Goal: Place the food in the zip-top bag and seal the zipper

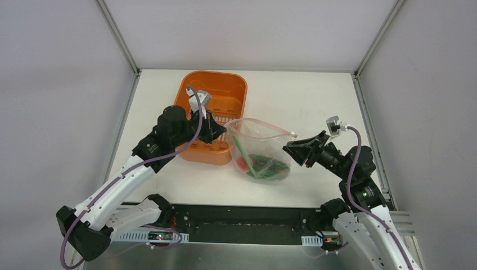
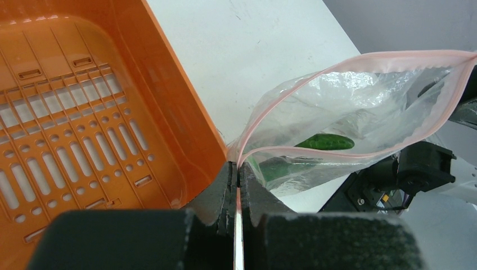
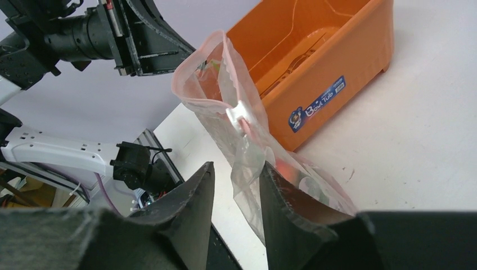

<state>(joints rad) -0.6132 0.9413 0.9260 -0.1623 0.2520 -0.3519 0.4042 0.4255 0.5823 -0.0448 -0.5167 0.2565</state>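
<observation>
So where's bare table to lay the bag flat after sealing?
Widest bare table is the far right, between the tub and the right wall, behind the bag. A strip also runs along the near edge before the bag. Crowded: the middle, where the left gripper pinches the bag beside the tub and the right gripper straddles its other corner.

Can't really count the food (image 1: 264, 166) from overhead, it's just a green and red smudge through the bag (image 1: 260, 147). In the left wrist view only a green pepper (image 2: 325, 141) or two shows through the crinkles. The bag's far corner runs off the right edge there, and the tub (image 2: 84, 112) is cropped at the left and top. In the right wrist view the right gripper (image 3: 236, 169) is a blurry dark mass cut off at the bottom, hiding the bag's lower part. Can't tell whether it touches the plastic.
</observation>
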